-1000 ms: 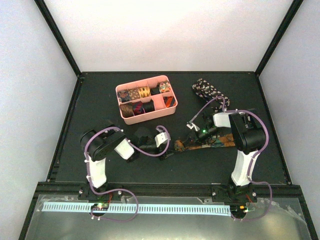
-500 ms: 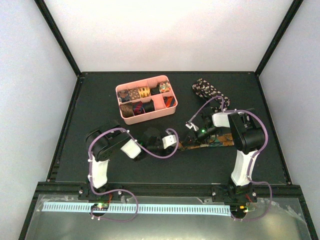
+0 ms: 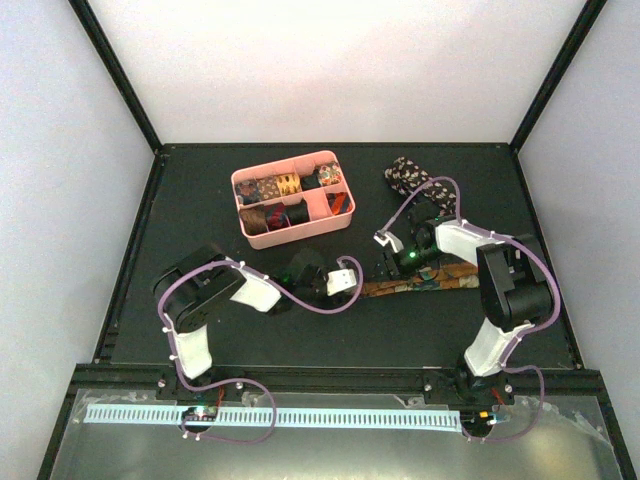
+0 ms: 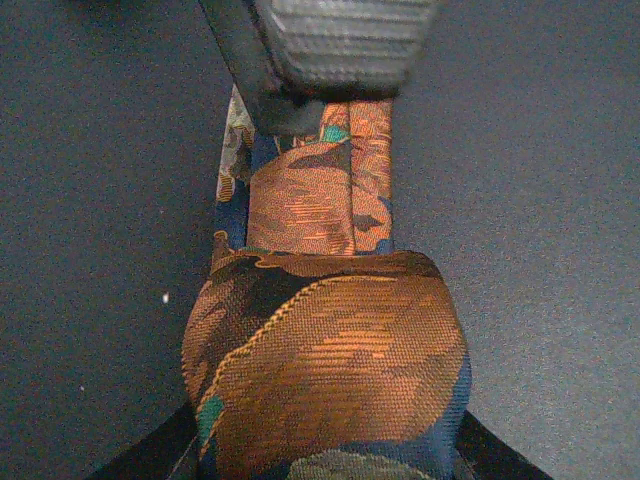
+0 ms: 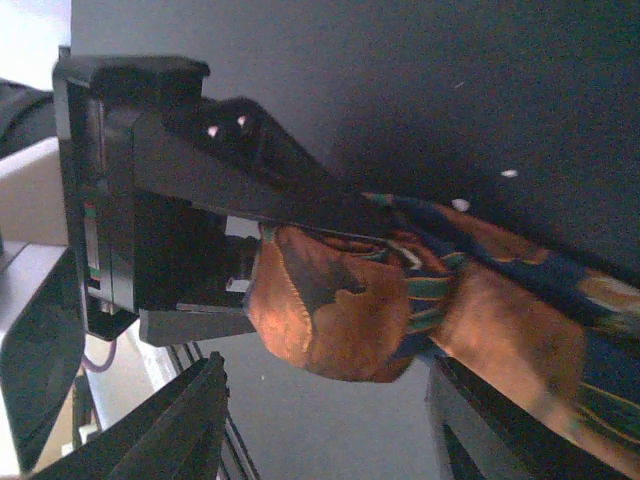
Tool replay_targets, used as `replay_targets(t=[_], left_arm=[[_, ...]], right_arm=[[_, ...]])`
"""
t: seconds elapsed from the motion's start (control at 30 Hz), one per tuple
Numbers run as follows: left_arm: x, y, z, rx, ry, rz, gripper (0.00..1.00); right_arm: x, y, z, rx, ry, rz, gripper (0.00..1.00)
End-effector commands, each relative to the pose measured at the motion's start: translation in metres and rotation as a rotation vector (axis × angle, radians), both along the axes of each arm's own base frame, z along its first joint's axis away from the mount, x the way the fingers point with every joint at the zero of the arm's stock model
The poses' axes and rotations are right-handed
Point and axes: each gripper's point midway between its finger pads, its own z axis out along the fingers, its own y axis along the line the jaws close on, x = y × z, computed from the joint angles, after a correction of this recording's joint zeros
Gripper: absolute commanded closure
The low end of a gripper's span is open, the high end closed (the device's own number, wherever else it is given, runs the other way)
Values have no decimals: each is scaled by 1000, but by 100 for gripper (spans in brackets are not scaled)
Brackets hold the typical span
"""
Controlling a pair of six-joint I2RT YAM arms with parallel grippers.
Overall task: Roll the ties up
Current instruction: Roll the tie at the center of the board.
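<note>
A tie (image 3: 430,282) patterned in orange, brown and blue lies stretched across the mat, with its left end wound into a roll (image 4: 325,365). My left gripper (image 3: 352,286) is shut on that roll, whose fabric fills the gap between the jaws. My right gripper (image 5: 320,410) stands open just beside the roll (image 5: 340,310), and its fingers (image 5: 185,425) are clear of the roll. One right finger (image 4: 335,45) rests over the flat tie ahead of the roll. A second tie (image 3: 415,180), black with white speckles, lies bunched at the back right.
A pink divided tray (image 3: 338,217) holding several rolled ties sits at the back left of centre. The black mat (image 3: 200,200) is bordered by a raised black frame, with white walls around it.
My left gripper moved right to the tie's rolled end and shut on it. My right gripper opened, letting go of the roll, and its arm swung outward to the right.
</note>
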Motion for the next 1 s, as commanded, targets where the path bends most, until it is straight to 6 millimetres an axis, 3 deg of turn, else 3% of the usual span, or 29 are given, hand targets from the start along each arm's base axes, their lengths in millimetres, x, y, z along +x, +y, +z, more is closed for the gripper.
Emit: replay_targets(t=[0.0, 0.17, 0.27, 0.33, 0.47, 0.57, 0.63, 0.73, 0.87, 0.97], left_arm=[[-9, 21, -34, 162, 57, 17, 63], [-11, 22, -36, 171, 66, 15, 63], [-11, 22, -37, 173, 70, 17, 63], [-12, 22, -37, 173, 73, 17, 63], [-12, 20, -35, 159, 72, 12, 57], [-6, 15, -24, 113, 54, 14, 39], [1, 9, -6, 50, 31, 21, 28], [11, 5, 41, -102, -39, 44, 3], [22, 13, 90, -240, -107, 90, 1], [35, 22, 105, -301, -53, 112, 1]], right_arm=[[-11, 20, -4, 9, 33, 55, 44], [-2, 29, -17, -34, 34, 57, 51], [3, 26, -26, -74, 22, 53, 81], [1, 22, -30, -96, 22, 58, 95], [-3, 9, -42, -148, 48, 44, 98], [-5, -2, -51, -185, 82, 24, 99], [-6, -9, -57, -210, 100, 11, 98], [-6, -16, -63, -241, 107, -2, 98], [-6, -22, -67, -274, 115, -6, 98], [-8, -24, -68, -283, 120, -6, 98]])
